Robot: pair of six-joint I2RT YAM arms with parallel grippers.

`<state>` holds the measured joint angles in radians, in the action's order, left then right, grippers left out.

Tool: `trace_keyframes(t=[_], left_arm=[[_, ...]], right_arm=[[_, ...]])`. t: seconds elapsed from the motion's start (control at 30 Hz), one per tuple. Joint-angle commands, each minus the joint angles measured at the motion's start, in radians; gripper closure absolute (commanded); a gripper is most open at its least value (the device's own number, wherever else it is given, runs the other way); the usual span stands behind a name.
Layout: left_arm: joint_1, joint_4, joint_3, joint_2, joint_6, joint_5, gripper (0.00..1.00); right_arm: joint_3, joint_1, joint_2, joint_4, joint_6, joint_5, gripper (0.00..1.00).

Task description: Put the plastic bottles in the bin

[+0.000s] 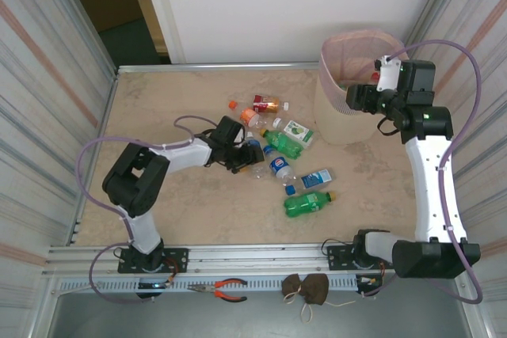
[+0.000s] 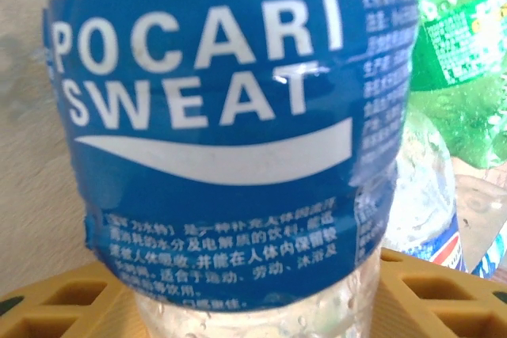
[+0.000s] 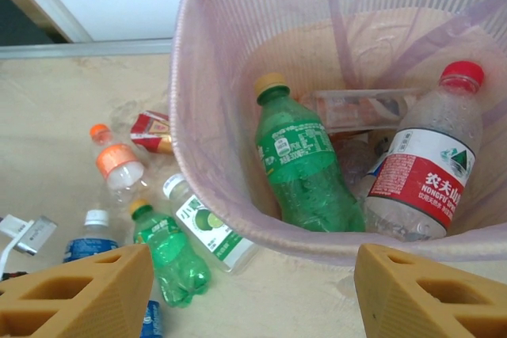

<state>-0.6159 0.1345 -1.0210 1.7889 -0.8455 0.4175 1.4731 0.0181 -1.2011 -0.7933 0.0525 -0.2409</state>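
I saw red-handled pliers (image 1: 229, 290) lying on the metal ledge (image 1: 95, 284) along the table's (image 1: 174, 211) near edge. Two brown pouches (image 1: 307, 288) sat just right of them.

White-black arms (image 1: 432, 180) carry lilac cables (image 1: 445, 41) and ochre-fingered hands (image 3: 253, 290).

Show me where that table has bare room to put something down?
Bare: the table at its far-left corner, left of the bottles, and the near strip between the green bottle and the arm bases. Crowded: the middle, around the left gripper, and by the bin.
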Motion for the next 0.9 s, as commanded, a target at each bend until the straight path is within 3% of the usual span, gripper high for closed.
trace_keyframes(t=[0.0, 0.33, 0.67, 0.87], left_arm=[[0.017, 0.037, 0.015, -0.1, 0.063, -0.028, 0.41], [0.032, -0.01, 0.07, -0.383, 0.334, -0.021, 0.41], [0.03, -0.091, 0.098, -0.586, 0.639, 0.164, 0.42], [0.013, -0.076, 0.093, -0.651, 0.757, 0.245, 0.44]], right_arm=[[0.011, -0.015, 0.038, -0.007, 0.019, -0.027, 0.33], [-0.028, -0.111, 0.085, 0.08, 0.115, -0.14, 0.33], [-0.055, -0.308, 0.084, 0.228, 0.222, -0.215, 0.32], [-0.042, -0.437, 0.038, 0.312, 0.274, -0.22, 0.32]])
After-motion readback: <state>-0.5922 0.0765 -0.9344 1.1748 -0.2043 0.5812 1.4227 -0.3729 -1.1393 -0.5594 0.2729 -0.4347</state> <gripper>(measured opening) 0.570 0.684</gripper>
